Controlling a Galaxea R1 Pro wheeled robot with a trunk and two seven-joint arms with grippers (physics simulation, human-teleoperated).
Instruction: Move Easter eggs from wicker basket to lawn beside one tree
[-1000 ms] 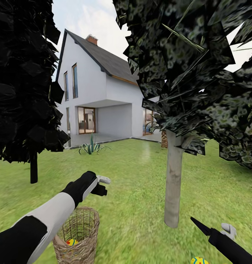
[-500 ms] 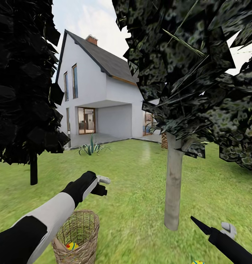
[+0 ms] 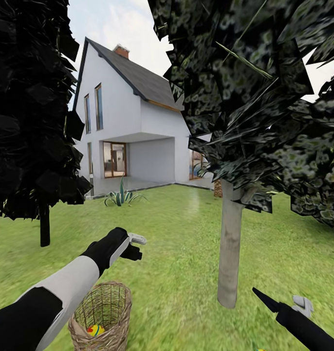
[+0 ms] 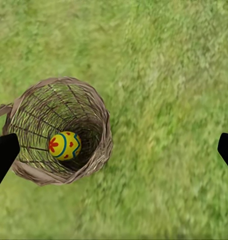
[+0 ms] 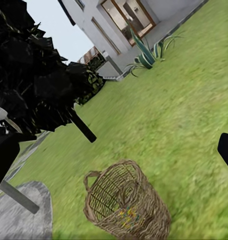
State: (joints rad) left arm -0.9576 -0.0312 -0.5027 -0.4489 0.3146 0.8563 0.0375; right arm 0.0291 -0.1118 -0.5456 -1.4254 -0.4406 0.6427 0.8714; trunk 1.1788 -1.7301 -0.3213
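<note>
The left gripper (image 3: 136, 246) hangs with jaws spread and empty above the wicker basket (image 3: 102, 319); the right gripper (image 3: 303, 306) sits low near the tree (image 3: 230, 253), and whether its jaws are apart I cannot tell; one Easter egg (image 4: 64, 145), glossy yellow with blue zigzags and red hearts, lies on the basket's floor, so at least that one is left to lift out; the basket is tan, round, coarsely woven; the lawn (image 3: 186, 234) is short and mottled; the trunk is pale, smooth, straight.
</note>
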